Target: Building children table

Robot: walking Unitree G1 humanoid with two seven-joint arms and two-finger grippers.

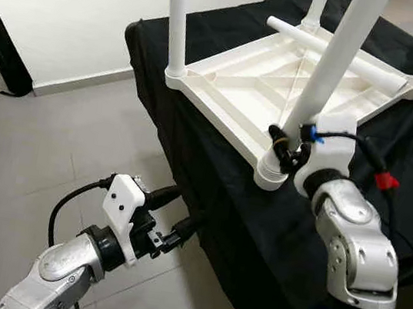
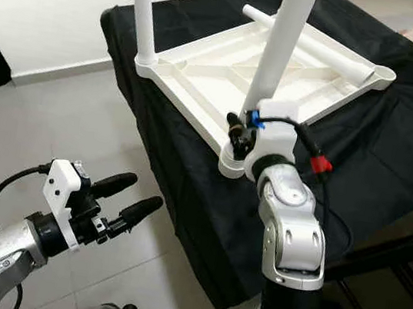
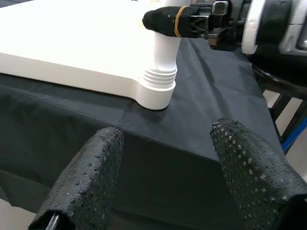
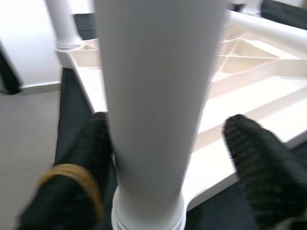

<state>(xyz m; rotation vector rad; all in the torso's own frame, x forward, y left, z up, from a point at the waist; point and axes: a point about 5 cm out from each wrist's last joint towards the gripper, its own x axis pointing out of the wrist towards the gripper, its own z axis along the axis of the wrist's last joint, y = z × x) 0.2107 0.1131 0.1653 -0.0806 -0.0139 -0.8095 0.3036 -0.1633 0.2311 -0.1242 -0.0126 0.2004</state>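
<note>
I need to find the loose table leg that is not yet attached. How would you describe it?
Look at the black-covered table with the upside-down white tabletop on it. Three white legs stand upright in its corners. The loose leg is the one white tube lying flat across the tabletop's far side.

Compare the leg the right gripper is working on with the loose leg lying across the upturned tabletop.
The near leg stands upright, seated in the corner socket of the tabletop; the loose leg lies flat across the tabletop's ribbed underside, in no socket. The right gripper has its fingers around the near leg's base, not closed on it; nothing touches the loose leg. Both are plain white tubes.
</note>
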